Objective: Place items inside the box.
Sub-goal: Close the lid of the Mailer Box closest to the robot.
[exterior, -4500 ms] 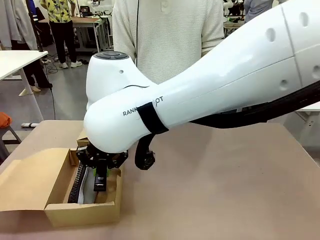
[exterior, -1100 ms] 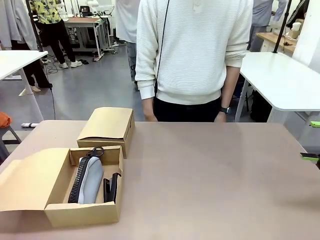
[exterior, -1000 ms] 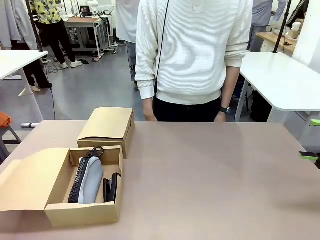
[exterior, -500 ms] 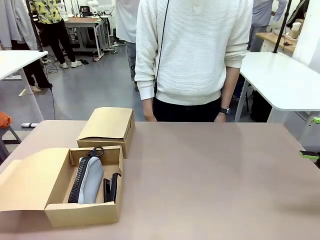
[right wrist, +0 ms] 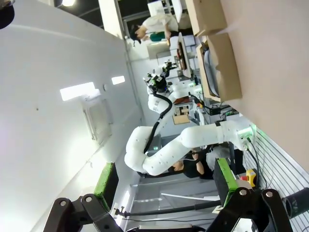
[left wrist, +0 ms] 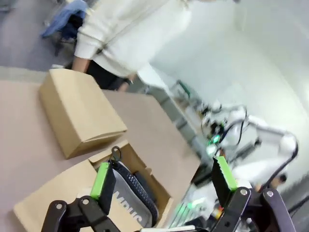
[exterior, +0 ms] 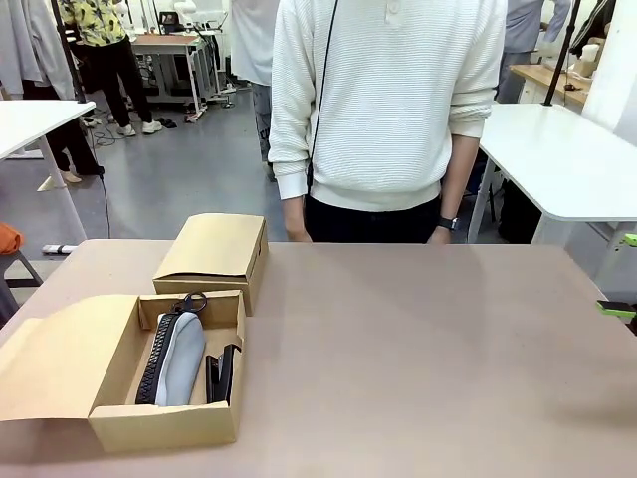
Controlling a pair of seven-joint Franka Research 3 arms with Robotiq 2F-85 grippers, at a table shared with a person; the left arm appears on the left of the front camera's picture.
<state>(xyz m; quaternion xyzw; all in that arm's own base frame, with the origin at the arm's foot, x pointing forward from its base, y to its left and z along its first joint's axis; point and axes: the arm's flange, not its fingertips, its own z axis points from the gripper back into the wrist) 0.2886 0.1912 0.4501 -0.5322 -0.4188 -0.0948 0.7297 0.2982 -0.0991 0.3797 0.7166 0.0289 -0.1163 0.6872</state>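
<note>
An open cardboard box point(exterior: 164, 424) sits at the table's front left. Inside it lie a grey pencil case point(exterior: 180, 357) with a black zipper and, to its right, a black stapler point(exterior: 221, 373). In the left wrist view my left gripper point(left wrist: 164, 176) is open and empty, off to the side of the box point(left wrist: 159, 193) and the pencil case point(left wrist: 129, 192). At the front view's right edge the green pads of my right gripper point(exterior: 623, 275) stand apart, far from the box. In the right wrist view my right gripper point(right wrist: 164, 179) is open and empty, with the box point(right wrist: 226, 67) far off.
A closed cardboard box point(exterior: 215, 248) stands just behind the open one, also seen from the left wrist point(left wrist: 77, 110). The open box's lid flap point(exterior: 55, 358) lies flat to its left. A person in a white sweater point(exterior: 383, 100) stands at the far edge, hands down.
Earlier my right arm reached across with its gripper down in the open box; it has since drawn back to the right edge. Over the last second my left gripper has been moving, out of the front view.
</note>
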